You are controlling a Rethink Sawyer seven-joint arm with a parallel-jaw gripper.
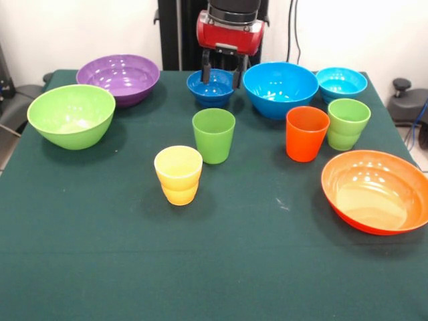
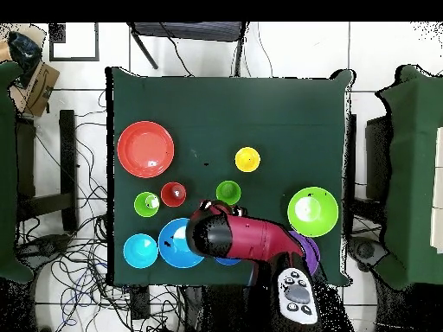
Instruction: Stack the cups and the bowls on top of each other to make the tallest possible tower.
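My gripper (image 1: 221,75) hangs open near the small dark blue bowl (image 1: 210,90) at the table's far side, its fingers (image 1: 206,71) high above the table between the bowl and the green cup. They do not touch the bowl. All bowls stand apart, none nested: purple (image 1: 120,77), lime green (image 1: 71,115), large blue (image 1: 279,88), turquoise (image 1: 341,83) and orange (image 1: 374,190). The cups stand upright in the middle: green (image 1: 214,135), yellow (image 1: 178,174), orange (image 1: 307,133) and light green (image 1: 348,123). In the overhead view my arm (image 2: 247,238) hides the dark blue bowl and part of the purple bowl (image 2: 309,251).
The dark green table (image 1: 200,267) carries everything. Its front half holds nothing but the yellow cup and the orange bowl. The pedestal stands behind the far edge. Cables and chairs lie around the table in the overhead view.
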